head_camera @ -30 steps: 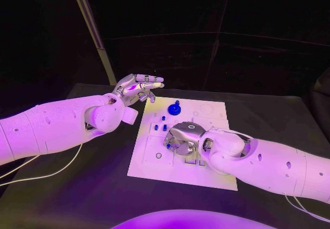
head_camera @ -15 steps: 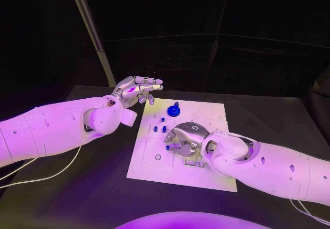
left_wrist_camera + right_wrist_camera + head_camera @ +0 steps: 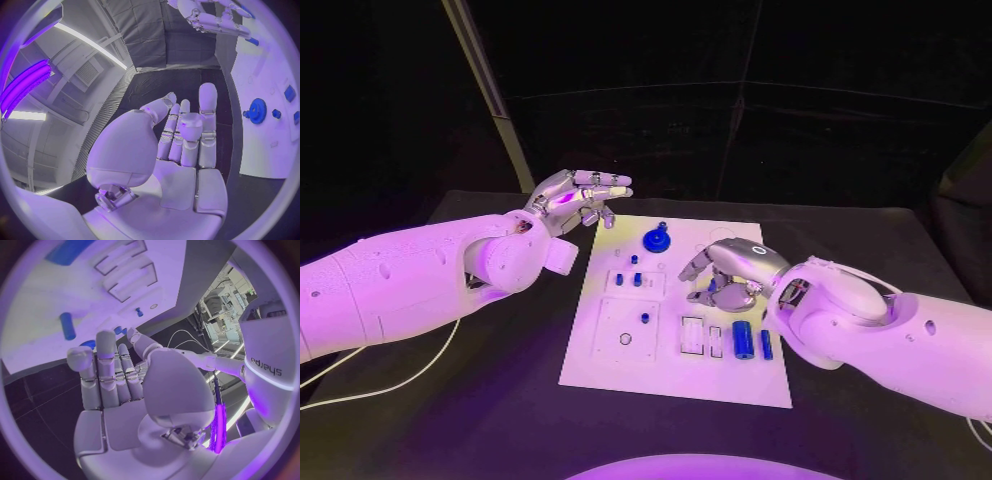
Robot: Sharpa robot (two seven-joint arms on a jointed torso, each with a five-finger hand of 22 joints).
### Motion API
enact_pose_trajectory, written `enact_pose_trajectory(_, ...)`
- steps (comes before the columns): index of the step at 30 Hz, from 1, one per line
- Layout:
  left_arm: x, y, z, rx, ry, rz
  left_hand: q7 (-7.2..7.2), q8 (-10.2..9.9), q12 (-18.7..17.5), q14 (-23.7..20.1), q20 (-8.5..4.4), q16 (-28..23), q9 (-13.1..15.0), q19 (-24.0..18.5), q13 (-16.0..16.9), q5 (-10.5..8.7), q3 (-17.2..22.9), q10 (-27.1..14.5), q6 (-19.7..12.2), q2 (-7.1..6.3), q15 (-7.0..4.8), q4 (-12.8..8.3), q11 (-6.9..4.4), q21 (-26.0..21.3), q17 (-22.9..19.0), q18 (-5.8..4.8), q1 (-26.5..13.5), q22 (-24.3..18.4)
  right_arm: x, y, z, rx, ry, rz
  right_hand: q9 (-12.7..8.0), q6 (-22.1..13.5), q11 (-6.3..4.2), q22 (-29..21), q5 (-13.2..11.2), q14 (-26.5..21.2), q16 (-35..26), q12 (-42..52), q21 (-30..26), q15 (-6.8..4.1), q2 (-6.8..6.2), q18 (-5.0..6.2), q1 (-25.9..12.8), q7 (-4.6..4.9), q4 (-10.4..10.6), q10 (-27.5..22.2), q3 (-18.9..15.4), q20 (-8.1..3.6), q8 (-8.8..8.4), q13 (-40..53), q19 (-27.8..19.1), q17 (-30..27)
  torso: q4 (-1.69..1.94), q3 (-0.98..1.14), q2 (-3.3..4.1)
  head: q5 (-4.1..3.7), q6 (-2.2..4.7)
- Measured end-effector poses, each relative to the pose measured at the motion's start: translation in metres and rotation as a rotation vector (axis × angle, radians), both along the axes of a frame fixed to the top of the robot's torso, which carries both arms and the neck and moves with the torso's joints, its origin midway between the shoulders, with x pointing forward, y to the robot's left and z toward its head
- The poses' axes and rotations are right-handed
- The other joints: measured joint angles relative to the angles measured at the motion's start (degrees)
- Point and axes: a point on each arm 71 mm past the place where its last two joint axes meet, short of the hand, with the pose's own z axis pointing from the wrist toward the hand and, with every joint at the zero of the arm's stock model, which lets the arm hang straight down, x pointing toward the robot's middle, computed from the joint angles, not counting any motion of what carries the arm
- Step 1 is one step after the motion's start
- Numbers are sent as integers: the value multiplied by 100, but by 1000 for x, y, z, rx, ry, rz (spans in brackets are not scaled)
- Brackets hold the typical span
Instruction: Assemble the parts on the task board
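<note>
The white task board (image 3: 661, 372) lies mid-table. A blue gear with a knob (image 3: 656, 240) stands at its far edge, and small blue pegs (image 3: 629, 281) stand left of centre. Two blue cylinders (image 3: 744, 340) lie side by side at the near right, next to rectangular slots (image 3: 692, 335). My right hand (image 3: 727, 275) hovers over the board's right middle, fingers apart and holding nothing; the right wrist view shows its bare palm (image 3: 119, 385) above the board (image 3: 44, 295) and a blue cylinder (image 3: 67, 325). My left hand (image 3: 583, 192) is held open above the far left corner, its palm (image 3: 181, 145) bare beside the gear (image 3: 257, 110).
The black table (image 3: 473, 400) surrounds the board on all sides. A slanted metal pole (image 3: 488, 100) rises behind the left hand. A white cable (image 3: 387, 375) trails on the table under the left arm.
My right hand has drawn back from the slots toward the board's right middle, and two blue cylinders now show beside the slots. The head camera has shifted. The left hand stays open.
</note>
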Motion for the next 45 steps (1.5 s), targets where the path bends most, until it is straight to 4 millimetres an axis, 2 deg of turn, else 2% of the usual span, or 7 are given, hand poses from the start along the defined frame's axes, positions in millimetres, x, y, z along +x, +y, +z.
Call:
enact_pose_trajectory(8,0,-1,0,0,2,-4,0,0,0,0,0,0,0,0,0,0,0,0,0,0,0,0,0,0,-6,0,0,0,24,-40,16,-58,7,-131,-6,-150,5,-387,0,-22,-247,52,-275,-22,-148,0,94,-86,142,-387,-454,-2,0,-1,-147,-318,-7,-5,-10,-87,69)
enact_pose_trajectory(13,1,-2,-1,0,3,-6,0,0,0,0,0,0,0,0,1,0,0,0,0,0,0,0,0,0,-6,0,0,1,28,-48,15,-89,28,-166,-6,-173,15,-469,0,-22,-264,96,-315,-22,-116,0,185,-109,195,-437,-589,12,0,-1,-161,-358,-9,-4,-10,-101,88)
enact_pose_trajectory(14,1,-2,-1,0,3,-7,0,0,0,0,0,0,0,0,1,0,0,0,0,0,0,0,0,0,-6,1,0,1,29,-49,15,-95,32,-169,-6,-173,15,-474,0,-22,-264,117,-330,-22,-116,51,185,-109,196,-437,-603,19,0,-1,-168,-362,-9,-4,-10,-104,91)
enact_pose_trajectory(24,1,-3,-1,0,5,-9,0,0,0,0,0,0,1,0,1,0,0,0,0,0,0,0,0,0,-6,1,0,1,29,-40,9,-148,79,-146,2,-147,-47,-427,0,-23,-263,347,-330,-21,-4,90,297,-135,275,-306,-713,-15,0,12,-133,-419,-9,-4,-7,-109,87)
enact_pose_trajectory(32,1,-3,-1,0,6,-11,0,0,0,0,0,0,1,0,1,0,0,0,0,0,0,0,0,0,-5,0,0,1,33,-29,4,-175,100,-124,1,-81,-106,-94,34,60,-176,467,-116,-104,140,90,441,-148,279,-19,-710,-82,0,2,85,-340,-1,-4,-6,-108,89)
enact_pose_trajectory(42,1,-3,-1,1,7,-13,0,0,0,0,0,0,1,0,1,0,0,0,0,0,0,0,0,0,-5,0,0,2,36,-21,-3,-202,118,-108,1,56,-150,289,34,112,66,472,132,-156,253,89,554,-150,284,306,-430,-113,0,-17,277,-113,-2,-1,-2,-86,64)
enact_pose_trajectory(45,1,-3,-1,1,7,-14,0,0,0,0,0,0,1,0,1,0,0,0,0,0,0,0,0,0,-5,0,0,2,36,-21,-4,-207,119,-105,1,103,-138,323,34,112,75,437,160,-156,253,-5,554,-144,280,340,-355,-113,0,-20,278,-91,-8,-1,-2,-83,57)
